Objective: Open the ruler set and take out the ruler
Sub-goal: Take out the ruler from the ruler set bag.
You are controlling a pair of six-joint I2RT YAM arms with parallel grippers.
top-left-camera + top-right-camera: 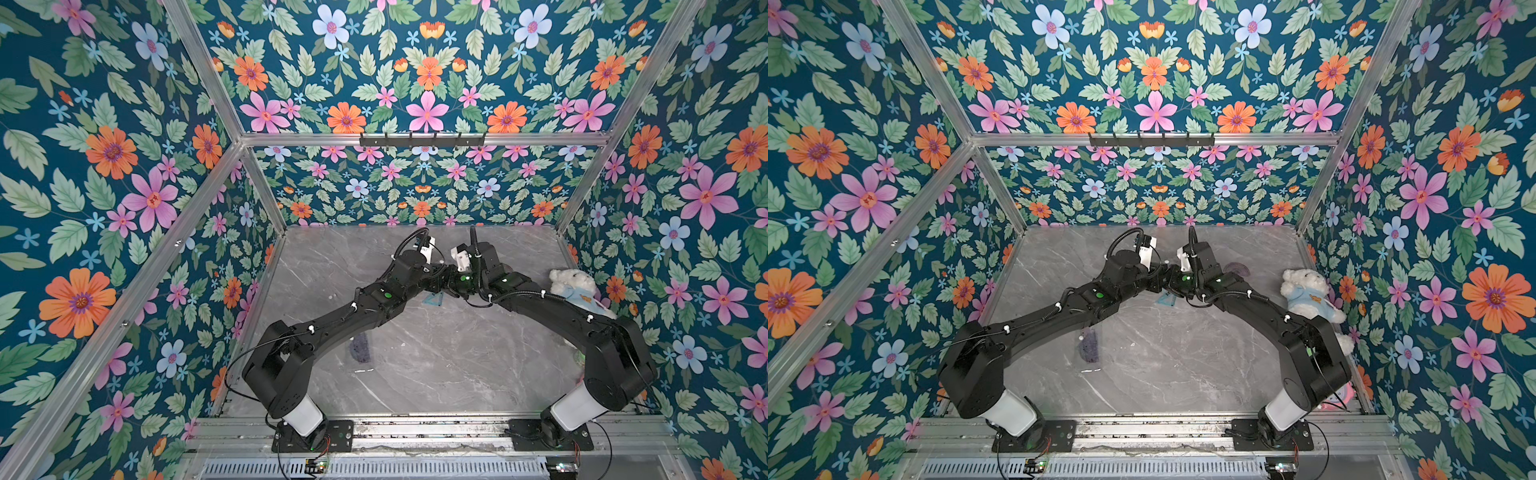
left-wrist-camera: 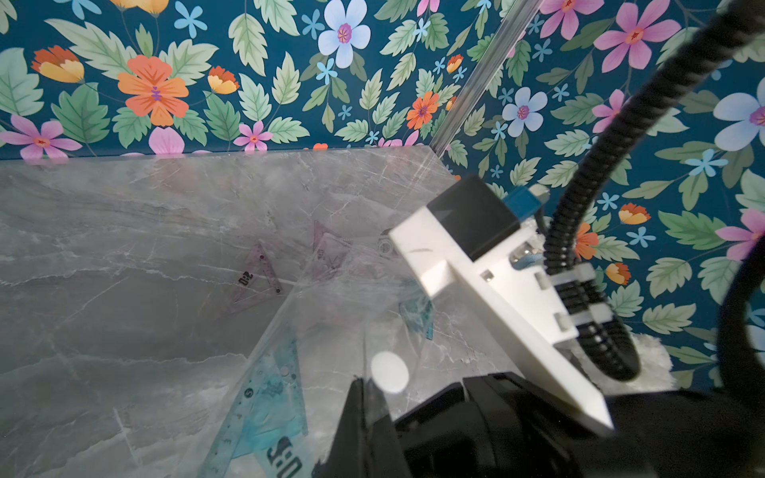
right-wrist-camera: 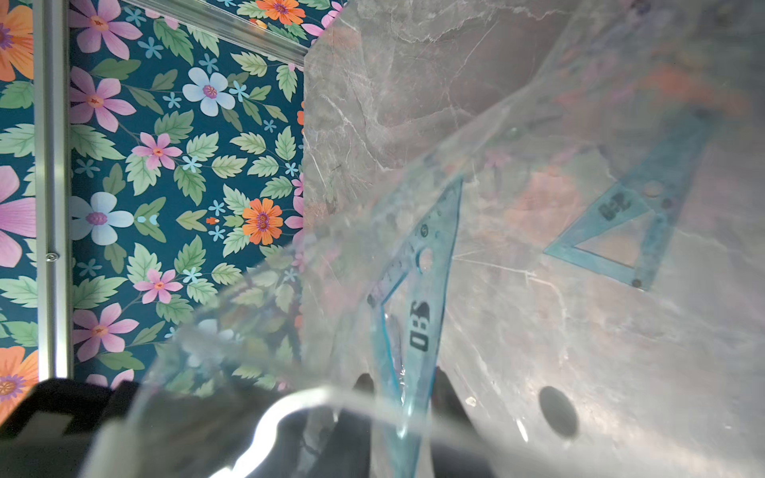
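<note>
Both arms reached in and met over the middle of the table (image 1: 415,365). Between them was a clear bag (image 2: 331,331), held up off the table.

The left gripper (image 2: 362,389) was shut tight on the bag's edge. A white dot (image 2: 389,372) on the bag sat just beside it.

The right gripper (image 3: 403,383) was at the bag too, and the bag's bent rim curved right in front of it. A blue triangle (image 3: 420,327) with black numbers on it was in the bag. Its thin end sat between the two dark fingers (image 3: 445,385). The fingers stood a little apart, one on each side of it. I could not tell if they were pinching it or only close to it. The left wrist view showed the same blue triangle (image 2: 269,393) through the clear plastic.

Another blue triangle (image 1: 434,300) lay flat on the table under the two grippers, seen in both top views (image 1: 1167,300).

Two purple triangles (image 2: 256,277) lay on the table past the bag, near each other. A purple strip (image 1: 1090,345) lay by the left arm. A purple half-circle (image 1: 1237,270) lay behind the right arm. A white bear (image 1: 571,286) in a blue shirt sat at the table's right edge, beside the right arm.
</note>
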